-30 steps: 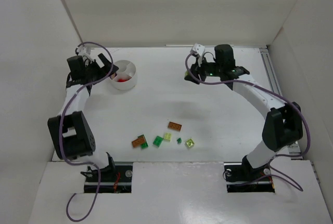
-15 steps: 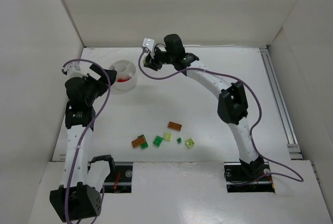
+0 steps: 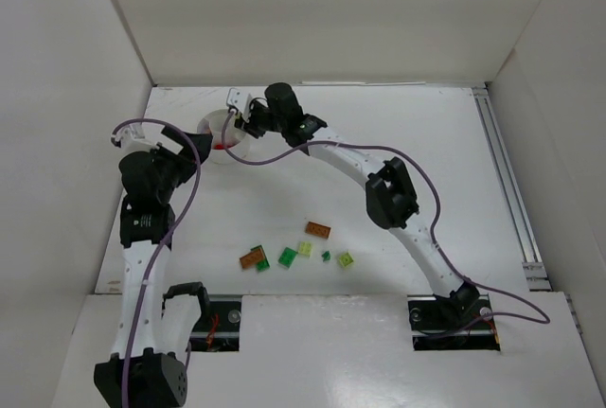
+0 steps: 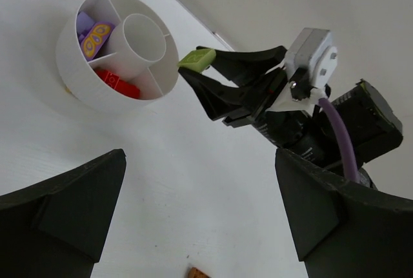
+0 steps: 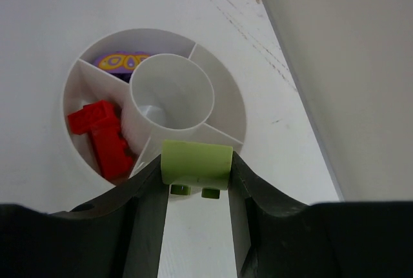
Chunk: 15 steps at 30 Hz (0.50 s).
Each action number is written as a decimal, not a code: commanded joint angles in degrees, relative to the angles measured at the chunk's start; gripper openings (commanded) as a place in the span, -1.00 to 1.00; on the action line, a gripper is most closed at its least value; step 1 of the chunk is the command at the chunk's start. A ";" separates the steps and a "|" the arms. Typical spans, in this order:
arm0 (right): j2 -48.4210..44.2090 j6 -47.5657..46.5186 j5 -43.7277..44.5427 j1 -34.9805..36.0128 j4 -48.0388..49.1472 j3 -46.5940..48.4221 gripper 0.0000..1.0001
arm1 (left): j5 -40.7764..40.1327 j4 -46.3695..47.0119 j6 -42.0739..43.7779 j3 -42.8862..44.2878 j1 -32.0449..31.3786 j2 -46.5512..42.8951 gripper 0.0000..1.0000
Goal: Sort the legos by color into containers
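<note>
While the right claw (image 5: 197, 180) pinches a small yellow-green plastic brick (image 5: 196, 160) at the rim of the round white divided dish (image 5: 227, 100), the left claw (image 4: 200, 220) gapes wide, empty.

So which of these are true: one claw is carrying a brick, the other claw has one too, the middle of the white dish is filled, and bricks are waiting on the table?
1. The right gripper holds a yellow-green brick by the dish. True.
2. The left gripper grips a brick. False: it is open and empty.
3. The dish's centre cup holds bricks. False: it is empty; red bricks and a lilac piece lie in outer wedges.
4. Loose bricks lie on the table. True.
</note>
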 commanded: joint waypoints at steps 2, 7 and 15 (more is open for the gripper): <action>1.92 -0.32 2.40 -0.55 6.68 4.75 -0.33 | 2.70 3.80 -0.17 -0.75 -0.17 1.87 1.00; 4.22 0.21 1.18 -0.55 9.49 5.99 -0.30 | 3.32 5.73 0.53 -1.28 -0.17 1.87 1.00; 6.06 1.53 -0.41 -0.02 11.16 5.99 -0.27 | 4.72 7.58 1.06 -1.81 -0.17 3.27 1.00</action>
